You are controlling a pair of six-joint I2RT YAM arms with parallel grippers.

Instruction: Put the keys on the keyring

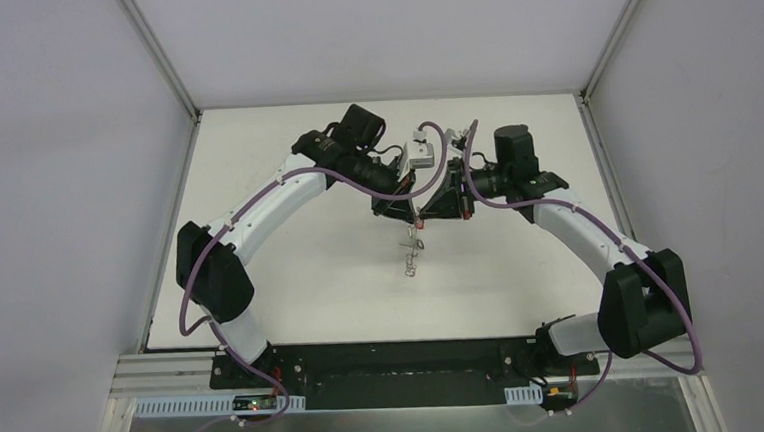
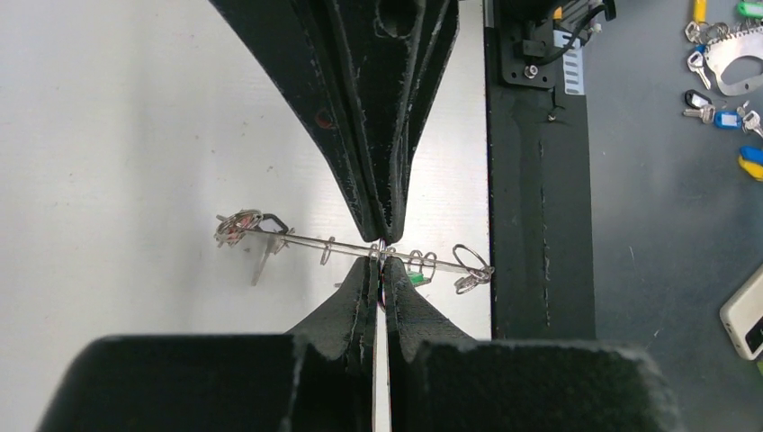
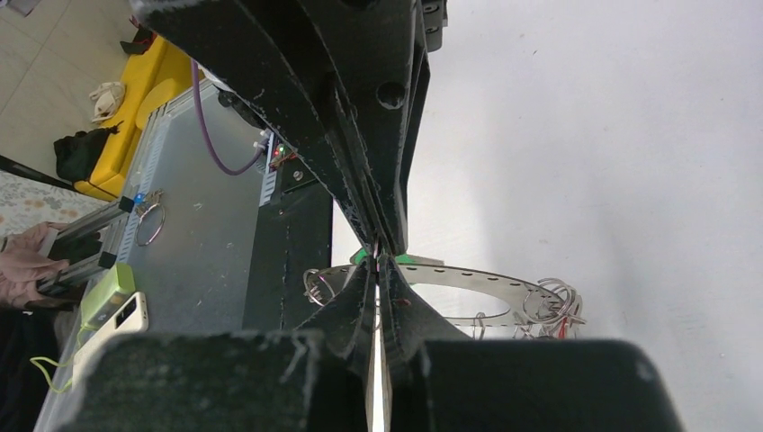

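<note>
While the keyring [image 2: 306, 239] hangs edge-on above the white counter [image 1: 302, 281], the left pincer [image 2: 381, 268] is pinched together right at its rim — whether on metal or on a green-headed key [image 2: 416, 278] cannot be told — and the right pincer [image 3: 379, 263], tip to tip with it, is clamped on that rim.

Lighting: you are viewing bright, even light falling from overhead, washing the white table [image 1: 312, 280] almost featureless.
Shadows: soft, faint ones are pooling under the arms.
Glare: the keyring [image 3: 486, 274] is glinting dully.
Focus: the black fingers [image 2: 360, 108] are looming close, and the housing nearest each wrist lens is blurring.
</note>
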